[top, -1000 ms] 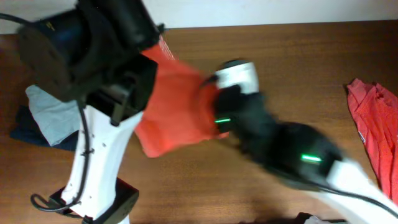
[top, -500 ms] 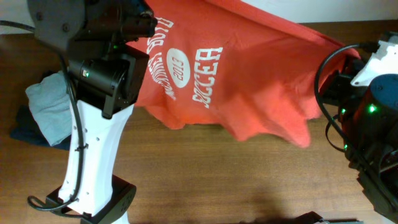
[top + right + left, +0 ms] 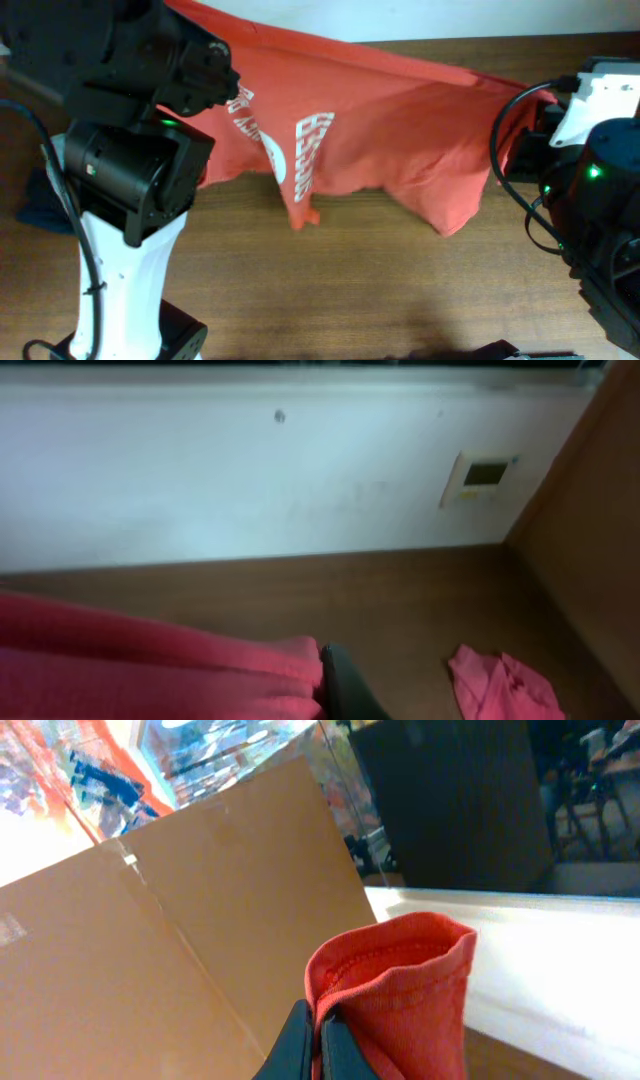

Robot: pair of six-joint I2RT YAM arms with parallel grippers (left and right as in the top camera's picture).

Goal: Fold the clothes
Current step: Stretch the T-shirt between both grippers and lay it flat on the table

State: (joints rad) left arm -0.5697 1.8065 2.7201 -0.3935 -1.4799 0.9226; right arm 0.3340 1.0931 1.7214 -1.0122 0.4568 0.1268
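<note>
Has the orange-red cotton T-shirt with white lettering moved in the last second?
Yes. Bunched left of centre before, the T-shirt now spreads rightward along the brown wooden table's far edge.

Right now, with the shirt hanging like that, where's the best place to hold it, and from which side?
Probably its two upper corners, each from its own outer side, as now: the shirt hangs spread between them, lettering showing. The left fingers pinch a stitched hem, which looks firm.

Your brown wooden table [image 3: 400, 290] bears a dark blue cloth [image 3: 25, 205] at the overhead's left edge, and a crumpled red garment [image 3: 500, 680] lower right in the right wrist view.
</note>
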